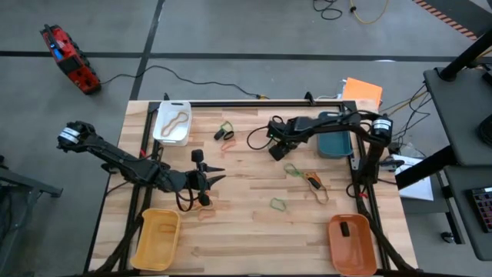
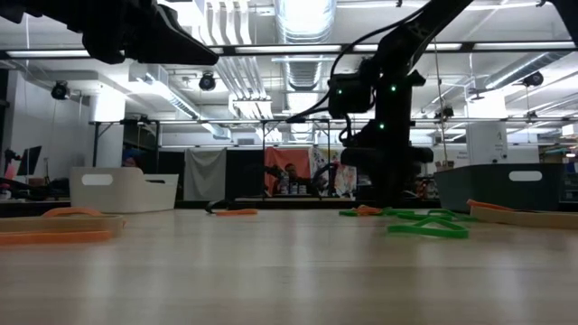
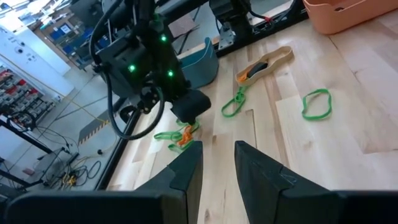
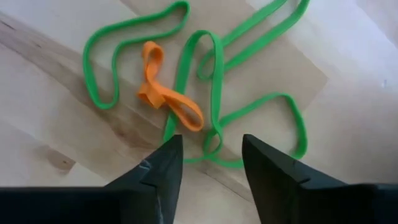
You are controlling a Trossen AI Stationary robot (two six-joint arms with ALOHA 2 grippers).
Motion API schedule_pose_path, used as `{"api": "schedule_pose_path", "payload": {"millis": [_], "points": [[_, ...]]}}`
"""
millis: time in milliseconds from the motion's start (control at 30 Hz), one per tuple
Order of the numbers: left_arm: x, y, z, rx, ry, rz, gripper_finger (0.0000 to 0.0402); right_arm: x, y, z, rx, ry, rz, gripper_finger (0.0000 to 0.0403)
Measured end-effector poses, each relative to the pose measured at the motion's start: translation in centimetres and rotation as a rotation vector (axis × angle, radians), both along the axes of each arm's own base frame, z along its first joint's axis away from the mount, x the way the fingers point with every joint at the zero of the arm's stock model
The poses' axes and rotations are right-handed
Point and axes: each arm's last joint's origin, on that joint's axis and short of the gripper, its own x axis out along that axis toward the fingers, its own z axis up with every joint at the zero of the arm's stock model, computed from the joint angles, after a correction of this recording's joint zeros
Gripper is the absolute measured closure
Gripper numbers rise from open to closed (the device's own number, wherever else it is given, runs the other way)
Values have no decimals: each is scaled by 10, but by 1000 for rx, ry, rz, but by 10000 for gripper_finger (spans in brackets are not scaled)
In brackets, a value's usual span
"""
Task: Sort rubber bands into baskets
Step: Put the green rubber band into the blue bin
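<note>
Left gripper [image 1: 206, 178] near your yellow basket [image 1: 156, 238], fingers parted, holding nothing, right gripper [image 4: 211, 163] spread just above your tangled green rubber bands [image 4: 211, 81] and orange band [image 4: 163, 87], teal basket [image 1: 335, 143] beyond.

- In the right wrist view, the green rubber bands [image 4: 214, 93] run off the frame's edge, so the full loops cannot be followed.
- The teal basket [image 1: 335, 144] is partly covered by the right arm from above.
- A small dark item in the orange basket [image 1: 352, 245] is too small to identify.
- The left tool [image 2: 194, 51] is cut off by the low view's upper edge.
- The person [image 2: 291, 178] behind the bench is too distant to make out.
</note>
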Motion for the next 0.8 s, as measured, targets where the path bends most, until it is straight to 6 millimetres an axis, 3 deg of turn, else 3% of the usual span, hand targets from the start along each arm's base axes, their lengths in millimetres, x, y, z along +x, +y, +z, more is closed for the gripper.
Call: {"api": "schedule_pose_path", "payload": {"millis": [300, 800], "points": [[0, 0, -1, 2, 6, 0, 323, 3, -1, -10, 20, 6, 9, 254], [0, 0, -1, 3, 8, 0, 323, 4, -1, -10, 18, 4, 12, 373]]}}
